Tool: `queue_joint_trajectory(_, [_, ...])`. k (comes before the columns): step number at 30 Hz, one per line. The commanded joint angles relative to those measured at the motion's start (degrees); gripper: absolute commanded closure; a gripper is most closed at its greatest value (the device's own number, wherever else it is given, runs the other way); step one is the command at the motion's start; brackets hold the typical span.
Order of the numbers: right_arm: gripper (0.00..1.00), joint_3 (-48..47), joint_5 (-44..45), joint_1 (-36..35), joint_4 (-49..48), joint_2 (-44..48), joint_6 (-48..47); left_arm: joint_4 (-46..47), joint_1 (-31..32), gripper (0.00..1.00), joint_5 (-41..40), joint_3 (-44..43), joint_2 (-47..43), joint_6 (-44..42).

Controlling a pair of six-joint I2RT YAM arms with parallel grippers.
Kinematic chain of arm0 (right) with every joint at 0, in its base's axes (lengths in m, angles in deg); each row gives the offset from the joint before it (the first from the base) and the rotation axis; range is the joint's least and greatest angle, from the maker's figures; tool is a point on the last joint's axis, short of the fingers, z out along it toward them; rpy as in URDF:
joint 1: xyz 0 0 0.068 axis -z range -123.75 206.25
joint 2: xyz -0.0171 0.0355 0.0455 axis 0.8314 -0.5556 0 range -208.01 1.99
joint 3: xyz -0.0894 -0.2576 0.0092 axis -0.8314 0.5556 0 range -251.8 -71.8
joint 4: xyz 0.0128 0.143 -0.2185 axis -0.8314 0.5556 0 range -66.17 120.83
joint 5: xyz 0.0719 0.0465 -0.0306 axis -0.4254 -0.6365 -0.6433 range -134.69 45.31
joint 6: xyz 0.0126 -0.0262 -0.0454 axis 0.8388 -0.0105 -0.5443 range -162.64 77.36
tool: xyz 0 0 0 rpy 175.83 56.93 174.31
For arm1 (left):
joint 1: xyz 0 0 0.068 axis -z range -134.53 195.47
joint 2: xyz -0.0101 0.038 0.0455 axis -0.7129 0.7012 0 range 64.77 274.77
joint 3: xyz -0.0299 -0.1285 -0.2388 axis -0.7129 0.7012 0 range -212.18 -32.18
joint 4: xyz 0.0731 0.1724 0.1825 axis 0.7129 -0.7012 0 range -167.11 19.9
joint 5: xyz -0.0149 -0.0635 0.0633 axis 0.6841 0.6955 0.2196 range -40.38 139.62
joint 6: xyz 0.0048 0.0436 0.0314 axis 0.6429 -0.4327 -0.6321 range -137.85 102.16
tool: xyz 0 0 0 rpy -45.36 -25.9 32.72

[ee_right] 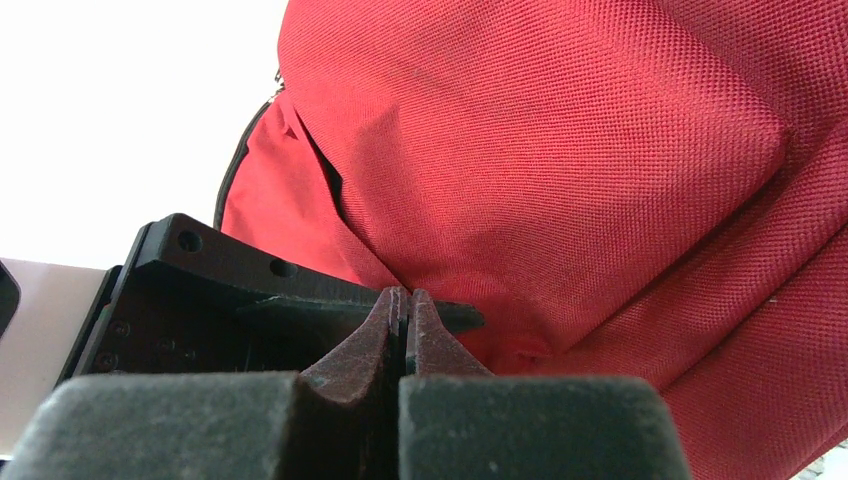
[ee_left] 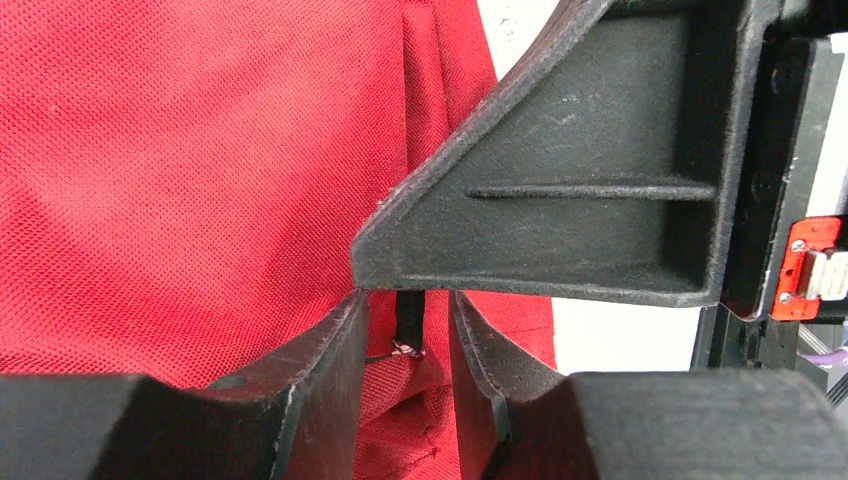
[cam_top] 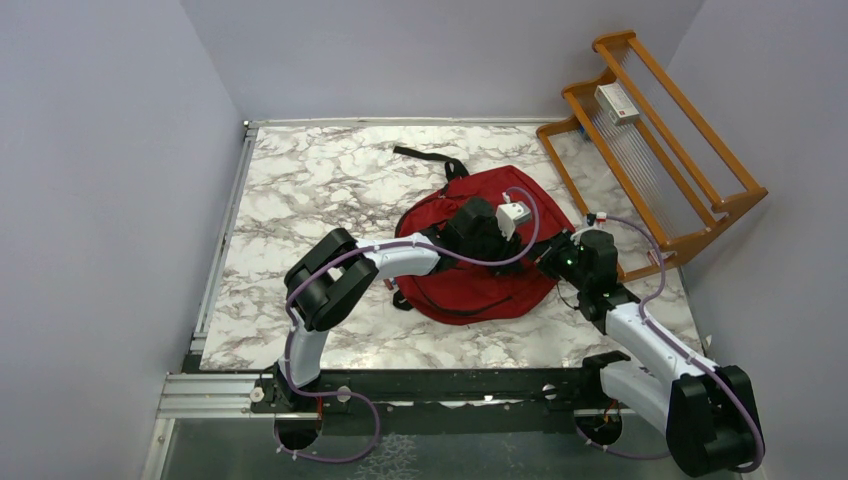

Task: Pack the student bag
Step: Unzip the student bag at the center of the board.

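Right gripper (ee_right: 405, 305) is pinched shut against the red bag (cam_top: 470, 288) lying mid-table (cam_top: 300, 190), and the left gripper (ee_left: 405, 312) stands narrowly parted around a thin black tab (ee_left: 408, 322), so a weak pinch could let that tab slip free.

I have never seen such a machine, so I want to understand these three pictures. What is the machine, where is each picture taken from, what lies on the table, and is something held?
It is a robot: a left arm and a right arm, each ending in a two-finger gripper. The wide picture is from a camera above and behind them; the two close pictures are from wrist cameras. On the table lies a red bag; at the far right is a wooden rack with a small box on it. The left gripper is open, with a thin black strip between its fingers. The right gripper is shut; whether it pinches anything, I cannot tell.
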Motion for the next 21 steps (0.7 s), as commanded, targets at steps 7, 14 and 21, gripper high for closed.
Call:
queue_joint_trajectory(7, [1.00,-0.24,-1.26,-0.07,-0.99,1.35,-0.28,3.68,-0.35,0.66,-1.90,-0.69,-1.62,1.63])
queue_joint_trajectory(14, [0.99,-0.20,-1.84,-0.07,-1.61,0.89,0.07,4.40,-0.35,0.68,-2.90,-0.25,-2.17,1.93])
queue_joint_trajectory(21, [1.00,-0.20,-2.55,-0.07,-1.97,0.39,0.25,5.32,-0.35,0.75,-3.46,-0.28,-2.10,2.83])
